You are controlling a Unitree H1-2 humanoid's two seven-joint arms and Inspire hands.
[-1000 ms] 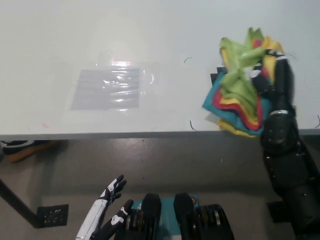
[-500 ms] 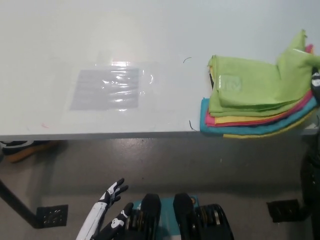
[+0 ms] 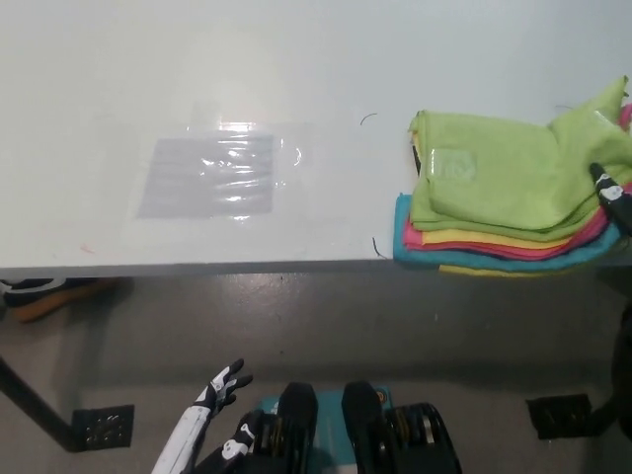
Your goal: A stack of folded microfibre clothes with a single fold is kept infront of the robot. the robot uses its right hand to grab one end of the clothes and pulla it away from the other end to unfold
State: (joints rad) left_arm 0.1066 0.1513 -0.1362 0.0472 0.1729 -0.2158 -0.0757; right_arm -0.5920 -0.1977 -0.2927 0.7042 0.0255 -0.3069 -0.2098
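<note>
Stack of cloths (image 3: pixel 499 202) lies flat at bench (image 3: pixel 296 89) front edge near right corner; green cloth (image 3: pixel 504 178) on top, pink, yellow and teal layers showing beneath, teal overhanging front edge. Right hand (image 3: pixel 612 193) at stack's right end, mostly cut off by frame edge; grip cannot be told. Left hand (image 3: pixel 222 383) hangs below bench level, lower left, fingers spread, holding nothing. Clear plastic sheet (image 3: pixel 212 176) lies mid-bench, well apart from stack
</note>
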